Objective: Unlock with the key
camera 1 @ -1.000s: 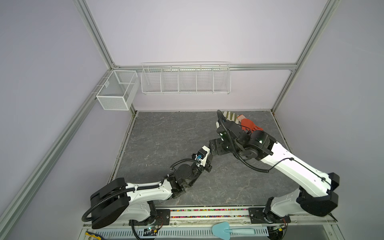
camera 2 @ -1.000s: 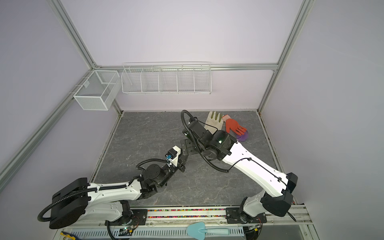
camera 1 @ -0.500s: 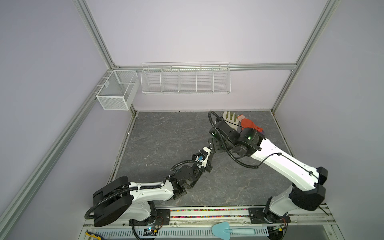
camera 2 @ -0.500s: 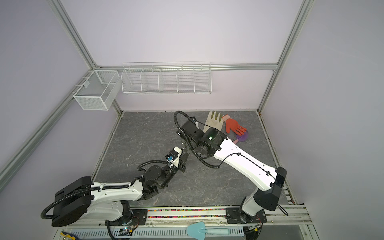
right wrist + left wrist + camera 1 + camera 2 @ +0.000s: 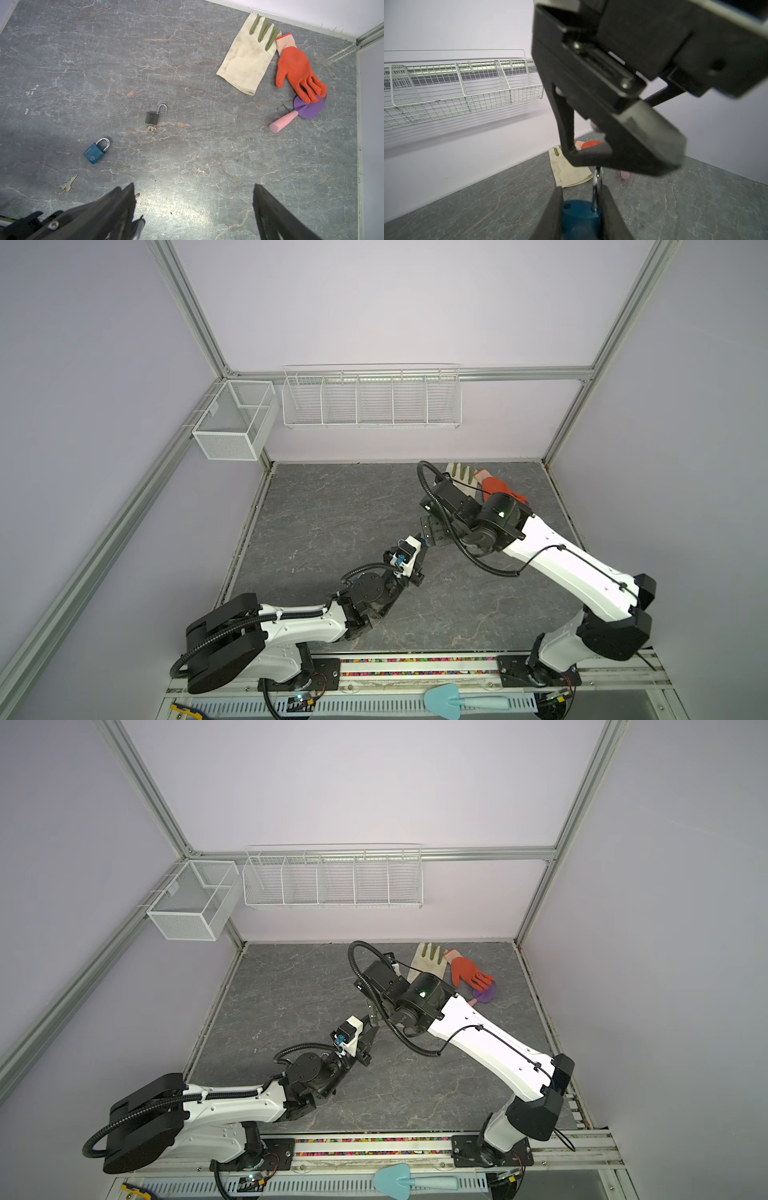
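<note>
At mid-frame in a top view, the left gripper (image 5: 419,540) is clamped on a blue padlock (image 5: 579,218); the right gripper (image 5: 194,185) is spread wide, empty, above open table (image 5: 207,155).

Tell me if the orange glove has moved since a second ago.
No. The orange glove lies where it was: cuff by the back wall, beside the cream glove, fingertips on the purple trowel.

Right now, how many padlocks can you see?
3: blue padlock and open grey padlock on the table; second blue padlock in the left gripper. Others may be hidden.
</note>
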